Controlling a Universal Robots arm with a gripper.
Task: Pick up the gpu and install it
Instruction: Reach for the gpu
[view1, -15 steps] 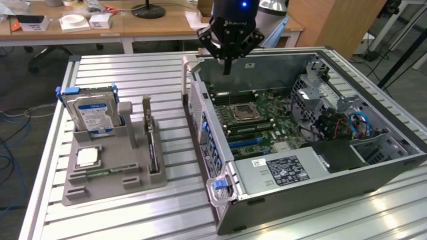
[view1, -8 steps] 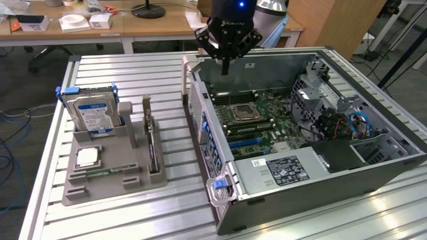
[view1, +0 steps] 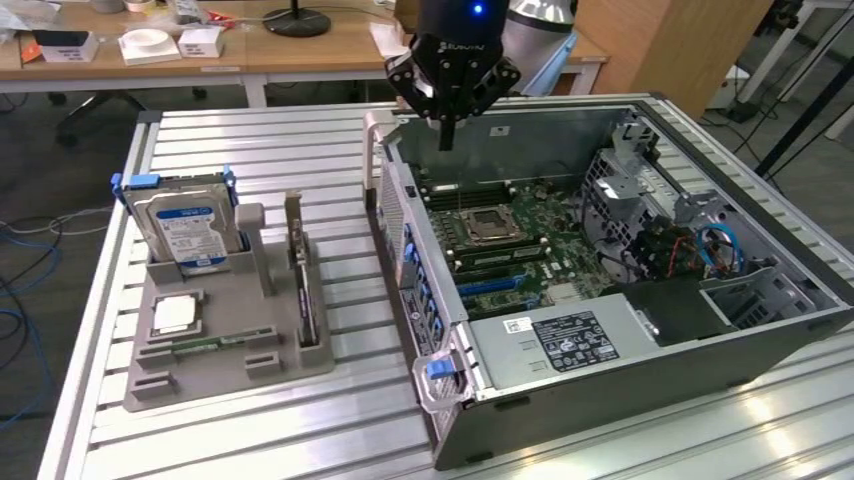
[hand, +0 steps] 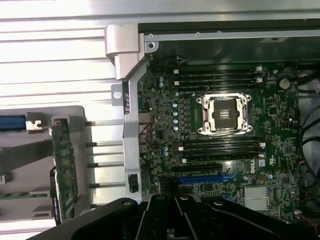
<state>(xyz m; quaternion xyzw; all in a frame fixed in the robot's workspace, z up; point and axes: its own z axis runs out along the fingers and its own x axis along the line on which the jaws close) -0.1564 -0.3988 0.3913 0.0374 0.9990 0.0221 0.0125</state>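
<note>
The gpu (view1: 304, 285) stands on edge in the right-hand slot of a grey holder (view1: 234, 365) on the table, a thin dark strip with a metal bracket at its far end. In the wrist view the gpu (hand: 64, 165) appears as a narrow green-edged board beside the case. My gripper (view1: 447, 140) hangs above the far left corner of the open computer case (view1: 627, 370), well apart from the card. Its fingers are shut with nothing between them. The gripper (hand: 175, 220) body is dark in the wrist view. A blue expansion slot (hand: 200, 178) lies on the motherboard (view1: 527, 235).
The holder also carries a hard drive (view1: 187, 225) with a blue-white label, a processor (view1: 176, 315) and a small green memory stick (view1: 200, 345). Inside the case are an empty processor socket (hand: 223, 115), a power supply (view1: 567, 340) and drive cages (view1: 641, 190). Desks stand beyond the table.
</note>
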